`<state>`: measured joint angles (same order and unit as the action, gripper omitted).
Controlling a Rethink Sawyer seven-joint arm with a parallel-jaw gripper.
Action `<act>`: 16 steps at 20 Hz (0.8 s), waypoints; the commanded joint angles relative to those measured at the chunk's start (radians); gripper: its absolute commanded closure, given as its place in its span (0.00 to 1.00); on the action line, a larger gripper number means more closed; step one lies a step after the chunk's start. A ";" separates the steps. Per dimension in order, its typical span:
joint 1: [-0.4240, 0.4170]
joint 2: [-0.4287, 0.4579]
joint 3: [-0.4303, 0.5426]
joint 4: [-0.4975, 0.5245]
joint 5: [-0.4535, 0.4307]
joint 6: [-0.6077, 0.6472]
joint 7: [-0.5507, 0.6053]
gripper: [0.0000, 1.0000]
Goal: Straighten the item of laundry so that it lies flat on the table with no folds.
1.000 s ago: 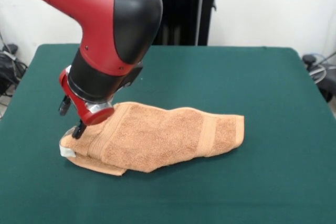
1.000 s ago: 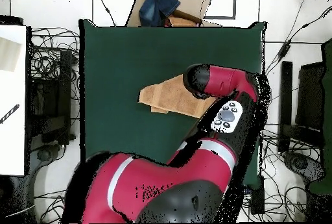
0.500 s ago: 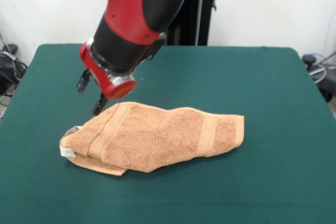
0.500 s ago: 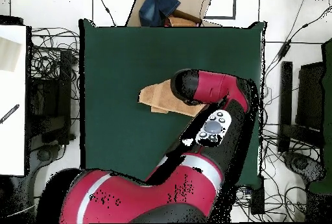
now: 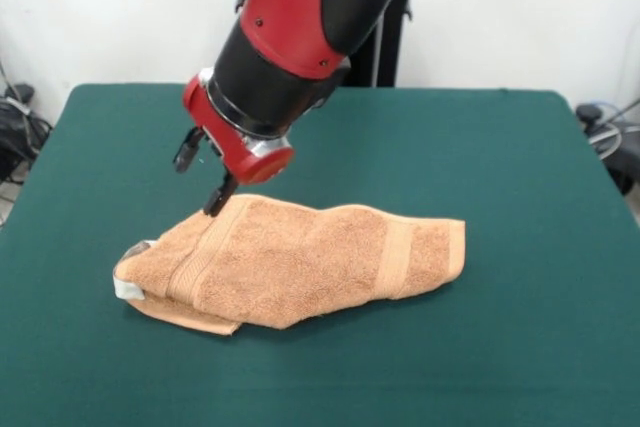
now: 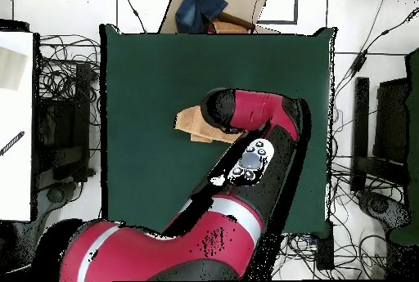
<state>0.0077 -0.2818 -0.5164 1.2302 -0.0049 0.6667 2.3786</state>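
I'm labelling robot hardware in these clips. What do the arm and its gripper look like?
The arm is bulky and rounded, with glossy red shells and black joint sections. Its wrist ends in a red collar with a silver ring. The small gripper has thin black fingers. From overhead, a grey button panel shows.

An orange-tan towel is crossed by two woven bands of the same hue, and a white tag is seen at one edge. The bench is covered in dark green, and the arm is coloured red and black.

No legible text, labels or numbers on anything.
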 commanded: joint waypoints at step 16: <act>0.073 0.254 -0.058 -0.043 0.043 -0.045 0.301 0.00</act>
<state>0.0262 -0.0935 -0.5841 1.1818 -0.0043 0.6665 2.3786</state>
